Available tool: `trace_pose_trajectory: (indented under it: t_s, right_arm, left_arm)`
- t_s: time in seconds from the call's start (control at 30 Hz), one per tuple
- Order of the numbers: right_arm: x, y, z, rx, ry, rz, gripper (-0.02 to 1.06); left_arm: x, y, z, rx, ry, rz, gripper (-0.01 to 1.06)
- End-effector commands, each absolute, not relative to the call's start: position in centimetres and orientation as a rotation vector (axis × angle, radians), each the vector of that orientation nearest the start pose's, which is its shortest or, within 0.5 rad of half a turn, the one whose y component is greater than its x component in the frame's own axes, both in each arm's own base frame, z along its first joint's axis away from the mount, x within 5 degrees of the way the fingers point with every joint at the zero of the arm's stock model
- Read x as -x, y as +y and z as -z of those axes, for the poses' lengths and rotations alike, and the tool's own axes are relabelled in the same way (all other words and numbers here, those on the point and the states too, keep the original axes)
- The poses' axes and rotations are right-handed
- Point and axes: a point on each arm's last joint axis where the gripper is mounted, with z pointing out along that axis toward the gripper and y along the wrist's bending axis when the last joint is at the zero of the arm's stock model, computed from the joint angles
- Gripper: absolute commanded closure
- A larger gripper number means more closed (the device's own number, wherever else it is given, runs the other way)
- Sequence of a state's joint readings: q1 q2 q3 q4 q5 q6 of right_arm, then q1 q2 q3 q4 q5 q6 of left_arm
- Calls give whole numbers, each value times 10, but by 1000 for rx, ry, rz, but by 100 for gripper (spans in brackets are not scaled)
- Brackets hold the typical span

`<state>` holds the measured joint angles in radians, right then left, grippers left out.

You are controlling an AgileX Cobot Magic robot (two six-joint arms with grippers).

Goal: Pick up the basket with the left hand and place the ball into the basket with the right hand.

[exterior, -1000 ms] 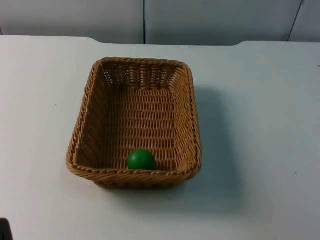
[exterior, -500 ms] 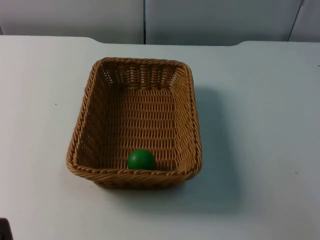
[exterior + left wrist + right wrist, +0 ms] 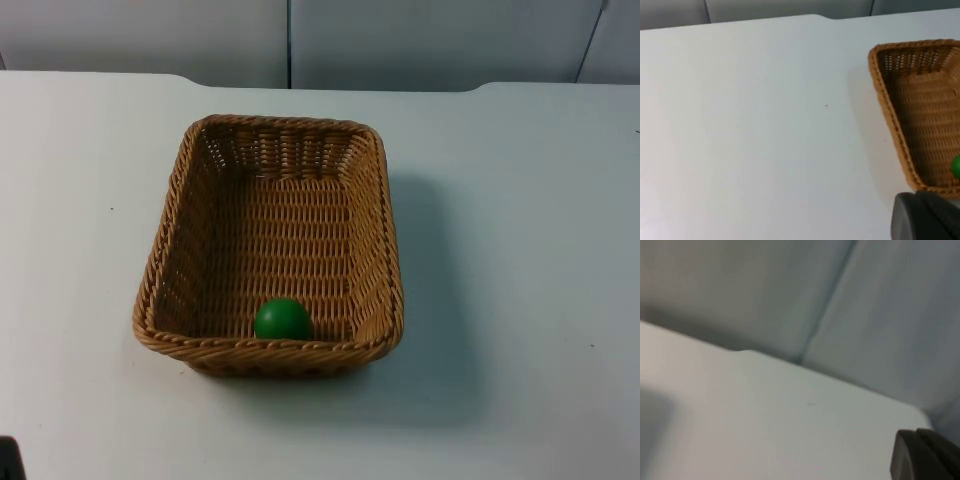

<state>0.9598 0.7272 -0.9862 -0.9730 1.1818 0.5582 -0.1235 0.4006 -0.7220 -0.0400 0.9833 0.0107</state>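
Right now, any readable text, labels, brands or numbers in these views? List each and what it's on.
None: no readable text in any view.
The wicker basket carries no label or tag.
The green ball inside it is plain.
The white table and grey partition wall bear no markings.

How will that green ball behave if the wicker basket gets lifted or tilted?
The green ball is round and smooth, so it would probably roll across the wicker basket floor. It sits against the near wall, which should stop it. It looks small, likely light.
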Motion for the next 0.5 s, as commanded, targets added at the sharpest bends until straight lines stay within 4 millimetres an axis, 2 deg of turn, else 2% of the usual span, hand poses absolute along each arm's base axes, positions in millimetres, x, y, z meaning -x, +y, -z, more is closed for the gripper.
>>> trace_pose_trajectory:
  t_s: [0.0,0.03,0.07,0.1,0.2,0.23,0.33,0.37,0.47]
  right_arm:
    - [-93,48,-412,627,1867,-14,105]
    - [-93,48,-412,627,1867,-14,105]
    - [-79,53,-412,786,1815,-163,105]
    - [-69,55,-412,857,1789,-265,105]
    - [-48,56,-411,1058,1709,-420,105]
    - [-48,56,-411,1058,1709,-420,105]
    - [-30,58,-401,1312,1696,-497,105]
    - [-30,58,-401,1312,1696,-497,105]
    - [-19,62,-378,1444,1807,-615,105]
  left_arm:
    - [-41,-14,-340,-150,2106,195,105]
    - [-41,-14,-340,-150,2106,195,105]
    - [-35,-16,-341,-149,2089,236,105]
    - [-31,-16,-341,-150,2075,252,105]
    - [-21,-17,-343,-186,2029,267,105]
    - [-21,-17,-343,-186,2029,267,105]
    - [-12,-20,-342,-261,2004,284,105]
    - [-12,-20,-342,-261,2004,284,105]
    - [-4,-22,-340,-279,2015,313,105]
